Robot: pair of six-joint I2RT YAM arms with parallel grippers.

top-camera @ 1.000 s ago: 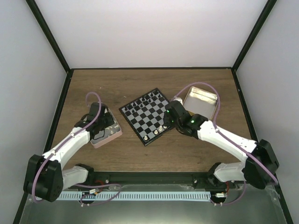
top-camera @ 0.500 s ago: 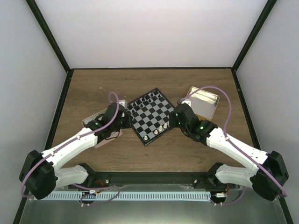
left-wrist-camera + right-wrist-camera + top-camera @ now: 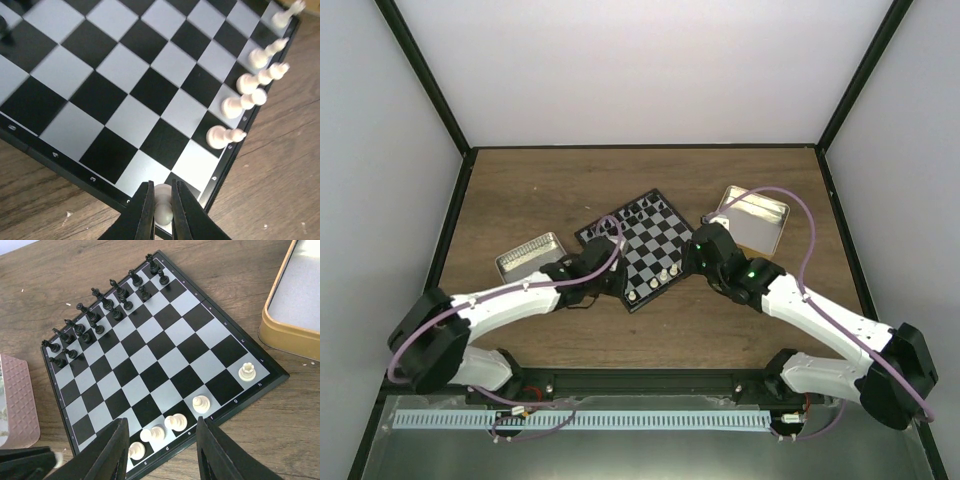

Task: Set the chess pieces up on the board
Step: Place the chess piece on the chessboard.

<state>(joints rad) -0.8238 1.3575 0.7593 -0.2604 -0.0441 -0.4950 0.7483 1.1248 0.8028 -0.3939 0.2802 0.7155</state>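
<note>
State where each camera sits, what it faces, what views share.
Top external: above and behind, looking down on the black-and-grey chessboard; both arms show.
Left wrist: low over the board's corner; left gripper pinches a cream-white chess piece.
Right wrist: higher, overlooking the whole board; open right gripper shows.
Both wrists share the cream row.

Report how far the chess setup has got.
Done: black pieces stand in two rows at the far side of the board, and five white pieces line its near edge. In hand: the left gripper is shut on a sixth figure at the board's near corner; the right gripper hovers open and empty. Left: gaps in that white row, and no second white row yet.
</note>
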